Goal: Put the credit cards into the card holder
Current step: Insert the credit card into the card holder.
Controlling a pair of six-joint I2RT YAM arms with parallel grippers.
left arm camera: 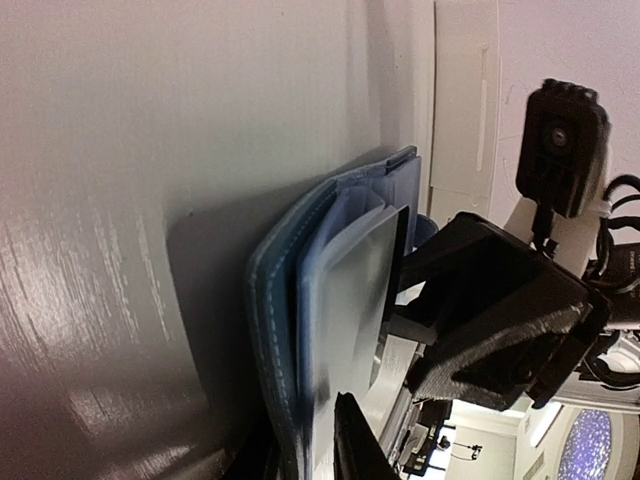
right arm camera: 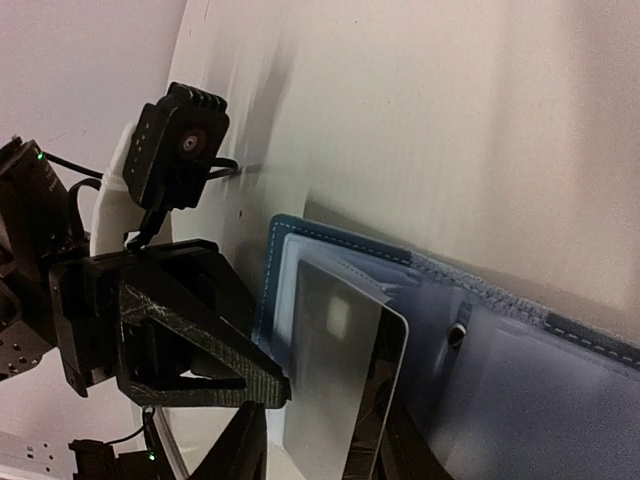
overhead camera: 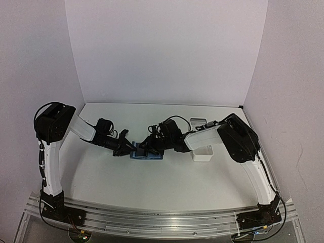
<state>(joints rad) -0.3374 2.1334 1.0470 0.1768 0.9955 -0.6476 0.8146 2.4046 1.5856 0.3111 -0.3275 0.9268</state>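
Right wrist shows my right end effector open at a credit card; the left end effector is cropped, so I cannot tell its grip.

1 blue card holder. 1 dark card in view; can't tell if more. 1 white tray. 2 arms: left arm, right arm. 2 grippers: left gripper, right gripper. 1 table.

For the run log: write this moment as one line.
left tool: shut on blue card holder | right tool: open at credit card, against open holder
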